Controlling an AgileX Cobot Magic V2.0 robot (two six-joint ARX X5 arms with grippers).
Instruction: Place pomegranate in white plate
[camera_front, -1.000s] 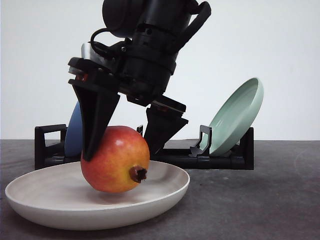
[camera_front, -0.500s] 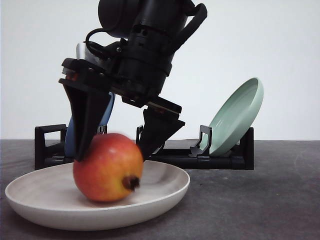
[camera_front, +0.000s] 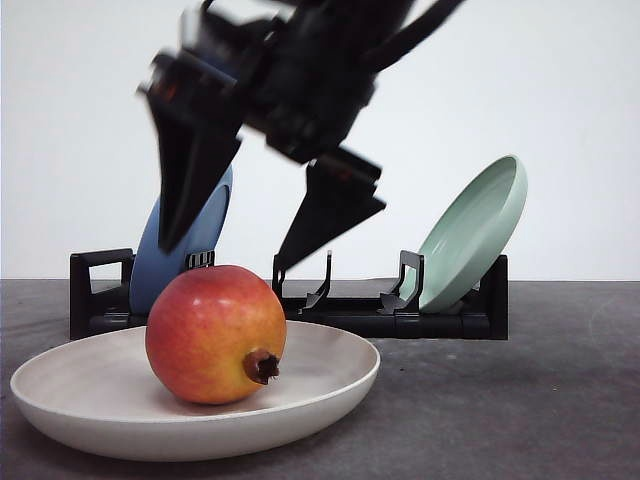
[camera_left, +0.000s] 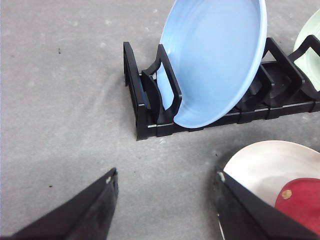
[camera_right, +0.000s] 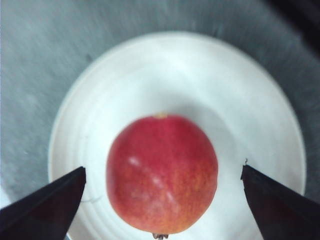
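Observation:
The pomegranate (camera_front: 215, 335), red with a yellow-orange blush and its dark crown nub facing forward, rests free in the white plate (camera_front: 60, 410) at the front left of the table. My right gripper (camera_front: 227, 257) hangs open above it, motion-blurred, both fingertips clear of the fruit. In the right wrist view the pomegranate (camera_right: 162, 172) lies on the white plate (camera_right: 150, 75), between and below the spread fingers of the right gripper (camera_right: 163, 169). My left gripper (camera_left: 166, 174) is open over bare table, with the white plate (camera_left: 265, 165) and pomegranate (camera_left: 302, 197) off to one side.
A black dish rack (camera_front: 400, 315) stands behind the white plate. It holds a blue plate (camera_front: 185, 250) at its left end and a pale green plate (camera_front: 475, 230) at its right end, both leaning. Grey table stretches to the right.
The right gripper has let go of the pomegranate and risen just above it. The fruit dropped and moved slightly left, and now sits still in the plate.

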